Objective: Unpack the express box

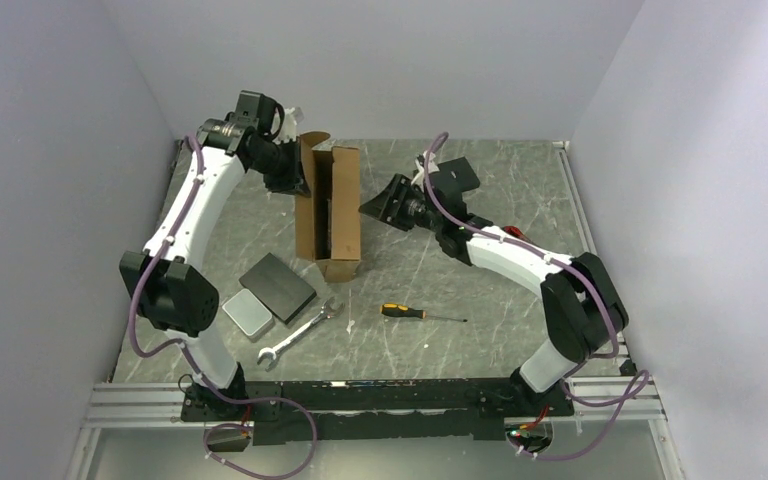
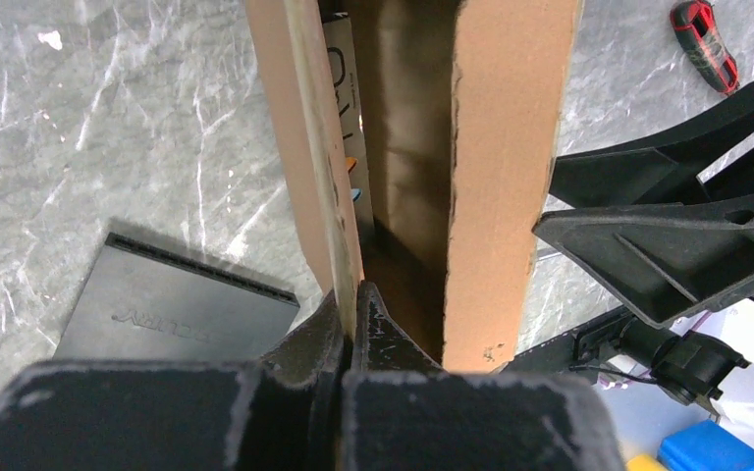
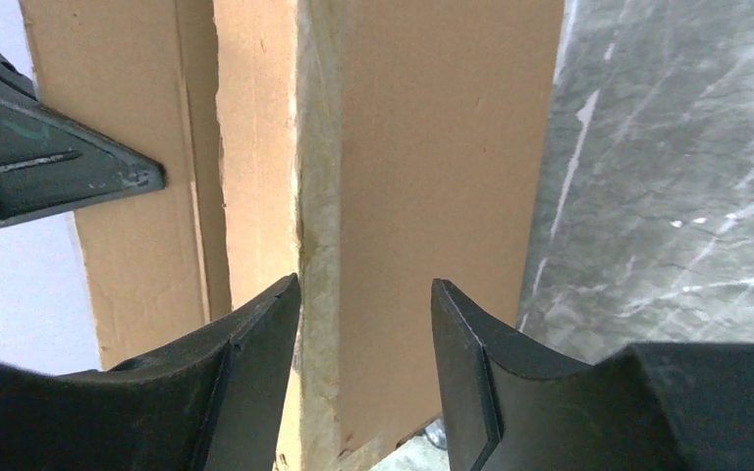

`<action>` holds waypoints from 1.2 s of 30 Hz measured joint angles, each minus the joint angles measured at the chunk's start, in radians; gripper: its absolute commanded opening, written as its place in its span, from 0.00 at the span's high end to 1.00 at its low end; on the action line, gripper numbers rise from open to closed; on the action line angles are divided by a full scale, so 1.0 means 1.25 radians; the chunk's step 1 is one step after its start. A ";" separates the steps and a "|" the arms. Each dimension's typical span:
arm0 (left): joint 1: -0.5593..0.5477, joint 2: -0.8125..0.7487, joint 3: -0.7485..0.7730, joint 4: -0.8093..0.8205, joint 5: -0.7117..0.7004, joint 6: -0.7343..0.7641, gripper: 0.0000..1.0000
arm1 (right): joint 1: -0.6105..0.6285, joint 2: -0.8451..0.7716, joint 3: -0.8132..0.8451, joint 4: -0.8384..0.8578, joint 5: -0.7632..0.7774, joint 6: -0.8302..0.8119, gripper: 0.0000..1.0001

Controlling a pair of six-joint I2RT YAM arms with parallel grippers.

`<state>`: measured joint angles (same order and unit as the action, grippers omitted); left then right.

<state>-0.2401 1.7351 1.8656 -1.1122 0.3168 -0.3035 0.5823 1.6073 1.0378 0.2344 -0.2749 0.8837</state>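
The left hand (image 2: 353, 304) is closed tight on the thin edge of one cardboard panel of the express box (image 1: 328, 215), pinching it between both fingers. The box stands on edge at the middle of the table (image 1: 480, 300), its panels parted. Inside, a white printed item (image 2: 339, 88) lies flat against the gripped panel; what it is cannot be told. The right hand (image 3: 363, 294) is half open and holds nothing, just beside the box's other panel. A dark grey slab (image 1: 278, 287) lies near the box.
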 measured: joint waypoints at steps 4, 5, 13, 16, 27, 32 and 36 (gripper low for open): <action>0.000 0.022 0.028 0.000 0.000 0.002 1.00 | -0.023 -0.025 -0.042 0.015 0.015 0.000 0.43; 0.000 0.028 0.035 0.002 0.000 0.002 1.00 | -0.032 -0.032 -0.055 0.018 0.019 -0.001 0.43; 0.001 0.076 0.079 0.013 0.000 0.006 1.00 | -0.135 -0.072 -0.173 -0.017 0.025 -0.045 0.41; 0.001 0.100 0.080 0.013 0.002 0.010 1.00 | -0.170 -0.073 -0.212 -0.069 0.029 -0.075 0.41; 0.000 0.120 0.162 -0.045 -0.006 0.024 1.00 | -0.189 -0.168 -0.208 -0.204 0.069 -0.235 0.20; -0.004 0.123 0.261 -0.103 -0.032 0.042 1.00 | -0.189 -0.182 -0.208 -0.149 -0.062 -0.243 0.12; -0.006 0.124 0.295 -0.120 -0.039 0.049 1.00 | -0.187 -0.182 -0.212 -0.053 -0.163 -0.189 0.12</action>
<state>-0.2478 1.8896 2.2341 -1.2621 0.2680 -0.2428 0.3489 1.3800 0.7727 0.1680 -0.4786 0.6476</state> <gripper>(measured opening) 0.020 0.880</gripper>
